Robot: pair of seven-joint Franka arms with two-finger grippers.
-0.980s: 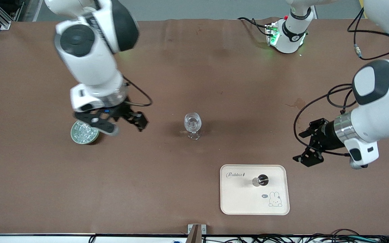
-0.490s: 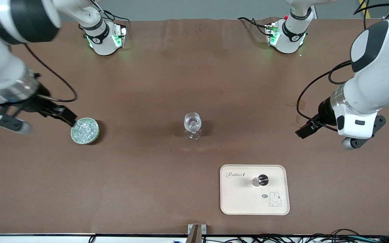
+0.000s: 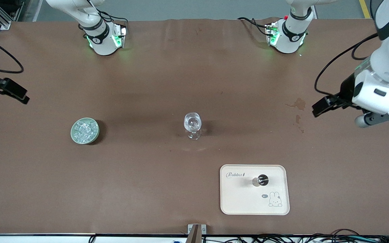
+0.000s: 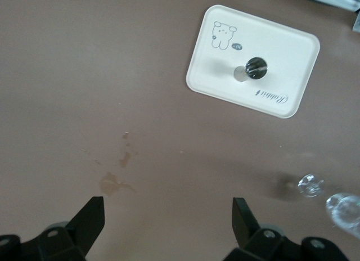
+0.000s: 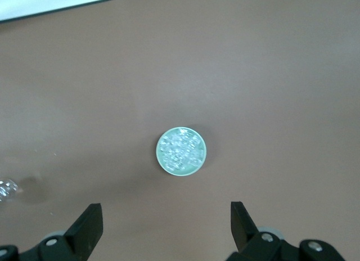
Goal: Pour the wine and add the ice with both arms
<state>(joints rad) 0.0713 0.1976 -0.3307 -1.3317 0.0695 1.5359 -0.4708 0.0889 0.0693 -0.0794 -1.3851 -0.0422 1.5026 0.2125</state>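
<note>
The ice [image 3: 85, 130] is a heap of small clear cubes in a round green bowl [image 3: 74, 136] toward the right arm's end of the table. It also shows in the right wrist view [image 5: 181, 149]. A clear stemmed glass [image 3: 192, 123] stands upright at the table's middle. A small dark-topped knob [image 3: 261, 180] stands on a cream tray [image 3: 238, 199] nearer the camera. My right gripper [image 3: 10, 90] is open and empty, high over the table's edge at its own end. My left gripper [image 3: 326, 104] is open and empty, high over its end. In the left wrist view the tray [image 4: 292, 53], knob [image 4: 254, 68] and glass [image 4: 337, 202] show.
Small pale stains [image 3: 298, 104] mark the brown table near the left arm's end. Both arm bases [image 3: 105, 37] [image 3: 287, 35] stand along the table's back edge. Cables lie along the table edge nearest the camera.
The right gripper has swung from over the ice bowl out to its end of the table. The left gripper has risen and drawn away toward its own end. Bowl, glass and tray have not moved.
</note>
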